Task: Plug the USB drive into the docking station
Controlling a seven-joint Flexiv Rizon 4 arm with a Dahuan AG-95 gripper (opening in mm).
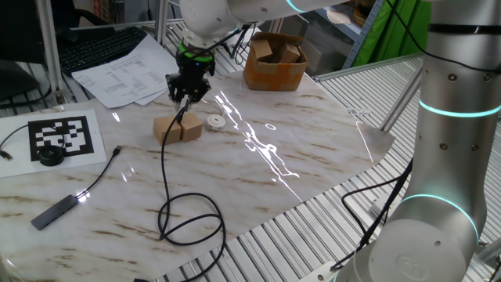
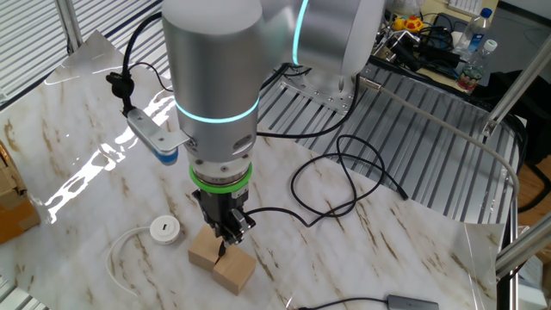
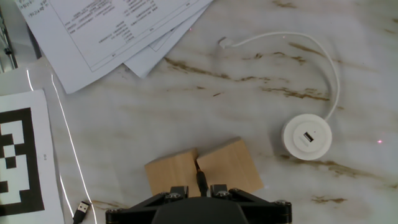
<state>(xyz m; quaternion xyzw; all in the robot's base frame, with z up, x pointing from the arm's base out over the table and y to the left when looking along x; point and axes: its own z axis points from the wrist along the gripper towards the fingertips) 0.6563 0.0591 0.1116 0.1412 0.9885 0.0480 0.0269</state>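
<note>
My gripper [image 1: 186, 98] hangs just above two tan wooden blocks [image 1: 178, 128] and is shut on the USB drive [image 3: 201, 180], whose black plug tip points down between the fingers at the gap between the blocks. Its long black cable [image 1: 188, 213] drops to the table and loops toward the front edge. The docking station [image 3: 306, 138], a small white disc with a slot on top and a thin white cord, lies on the marble just to the right of the blocks. It also shows in one fixed view [image 1: 215, 121] and in the other fixed view [image 2: 164, 229].
Paper sheets [image 3: 118, 31] lie behind the blocks. A cardboard box [image 1: 274, 64] stands at the back. A marker sheet [image 1: 64, 137] with a black puck [image 1: 51, 155] is at the left. A dark flat stick [image 1: 53, 211] on a thin cable lies front left.
</note>
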